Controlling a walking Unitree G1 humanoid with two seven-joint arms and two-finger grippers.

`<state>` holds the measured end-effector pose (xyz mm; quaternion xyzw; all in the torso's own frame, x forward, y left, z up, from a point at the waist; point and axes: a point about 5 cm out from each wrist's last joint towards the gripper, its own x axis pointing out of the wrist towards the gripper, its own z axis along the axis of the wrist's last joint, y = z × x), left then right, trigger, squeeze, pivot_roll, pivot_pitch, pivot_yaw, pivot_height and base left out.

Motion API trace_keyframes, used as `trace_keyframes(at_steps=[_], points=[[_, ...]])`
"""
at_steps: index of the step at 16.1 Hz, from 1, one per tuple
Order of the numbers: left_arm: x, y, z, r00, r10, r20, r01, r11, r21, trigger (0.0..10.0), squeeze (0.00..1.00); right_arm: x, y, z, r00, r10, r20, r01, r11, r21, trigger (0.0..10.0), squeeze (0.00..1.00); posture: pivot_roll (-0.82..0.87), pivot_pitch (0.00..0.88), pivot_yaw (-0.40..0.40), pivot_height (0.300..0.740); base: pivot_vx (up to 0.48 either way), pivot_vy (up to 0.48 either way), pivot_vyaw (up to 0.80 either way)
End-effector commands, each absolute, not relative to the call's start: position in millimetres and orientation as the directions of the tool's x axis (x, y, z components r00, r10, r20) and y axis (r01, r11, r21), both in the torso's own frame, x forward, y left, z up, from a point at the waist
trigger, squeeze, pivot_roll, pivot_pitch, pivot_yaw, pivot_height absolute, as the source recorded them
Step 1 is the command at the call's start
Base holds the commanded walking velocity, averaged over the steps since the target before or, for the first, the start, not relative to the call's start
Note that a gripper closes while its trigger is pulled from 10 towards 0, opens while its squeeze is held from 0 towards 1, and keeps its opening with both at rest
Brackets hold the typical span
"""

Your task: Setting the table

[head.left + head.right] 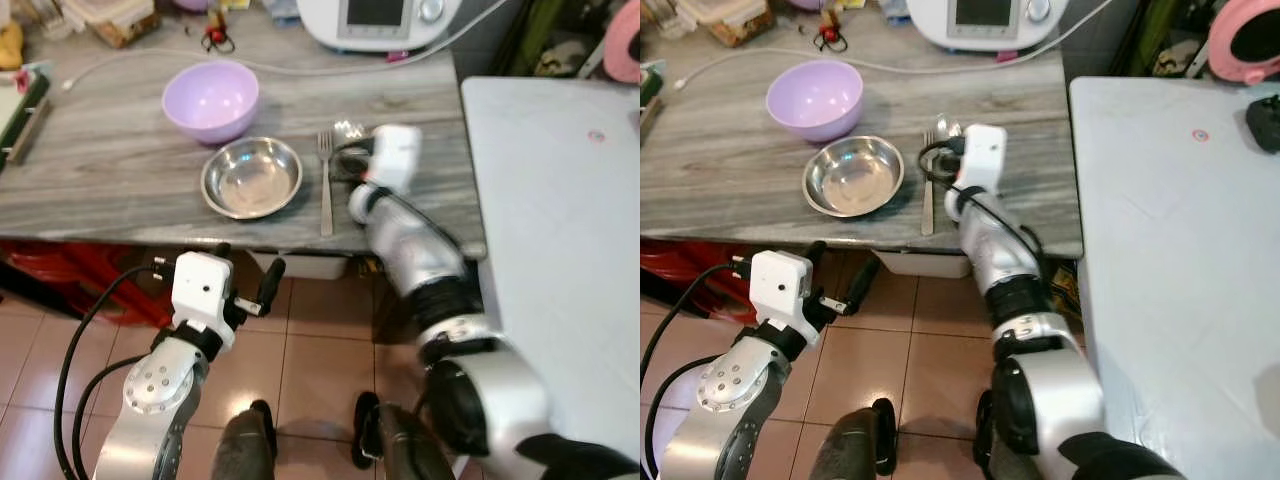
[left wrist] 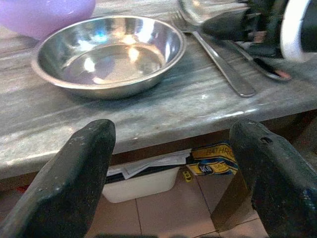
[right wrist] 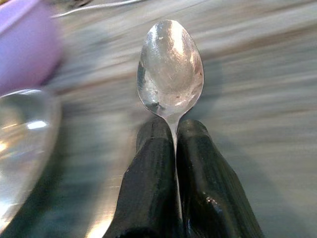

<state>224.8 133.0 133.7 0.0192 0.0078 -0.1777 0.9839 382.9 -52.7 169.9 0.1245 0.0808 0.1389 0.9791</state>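
A grey wood-grain counter (image 1: 110, 170) runs across the far part of the scene, with a white table (image 1: 560, 220) to its right and a tiled floor (image 1: 310, 360) below. At the far edge of the counter stands a white kitchen appliance (image 1: 375, 22), and a pale cable (image 1: 130, 58) trails across the surface near it.

A lilac bowl (image 1: 211, 98) sits on the counter, and a shallow steel bowl (image 1: 252, 177) rests just near-right of it, close to the counter's near edge. A fork (image 1: 324, 180) lies just right of the steel bowl, tines pointing far.

The right hand (image 3: 174, 148) reaches over the counter just right of the fork, its two black fingers pressed together on the handle of a spoon (image 3: 170, 67). The spoon's bowl points away from the robot, beside the fork's tines.

The left hand (image 1: 250, 285) hovers low in front of the counter's near edge, below the steel bowl, with its fingers (image 2: 74, 178) spread wide and holding nothing. A white bin (image 2: 143, 181) sits under the counter.
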Motion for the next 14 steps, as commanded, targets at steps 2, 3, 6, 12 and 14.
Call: trace_keyframes(at_steps=[2, 3, 6, 12, 14], points=[[223.5, 135.0, 130.8, 0.940, -0.337, -0.041, 0.339, 0.940, 0.038, 10.0, 0.00, 376.0, -54.0, 156.6, 0.944, 0.284, -0.168, -0.231, 0.933, 0.277, 0.0, 0.00, 0.10, 0.213, 0.054, 0.740, 0.000, 0.000, 0.00], [223.6, 134.8, 130.9, 0.940, -0.339, -0.041, 0.340, 0.940, 0.037, 10.0, 0.00, 375.4, -55.6, 155.0, 0.946, 0.272, -0.174, -0.220, 0.937, 0.270, 0.0, 0.00, 0.10, 0.214, 0.055, 0.740, 0.000, 0.000, 0.00], [223.7, 134.9, 130.8, 0.940, -0.339, -0.040, 0.341, 0.940, 0.035, 10.0, 0.00, 376.0, -64.5, 148.7, 0.956, 0.212, -0.203, -0.160, 0.956, 0.246, 0.0, 0.00, 0.10, 0.214, 0.053, 0.740, 0.000, 0.000, 0.00], [223.9, 133.9, 130.7, 0.939, -0.341, -0.039, 0.342, 0.939, 0.033, 10.0, 0.00, 371.0, -62.6, 143.2, 0.955, 0.172, -0.243, -0.110, 0.962, 0.251, 0.0, 0.00, 0.10, 0.214, 0.052, 0.740, 0.000, 0.000, 0.00], [224.2, 133.4, 130.9, 0.939, -0.342, -0.038, 0.344, 0.939, 0.032, 10.0, 0.00, 367.6, -55.4, 141.4, 0.951, 0.177, -0.253, -0.103, 0.955, 0.278, 5.1, 0.00, 0.10, 0.215, 0.052, 0.740, 0.000, 0.000, 0.00]])
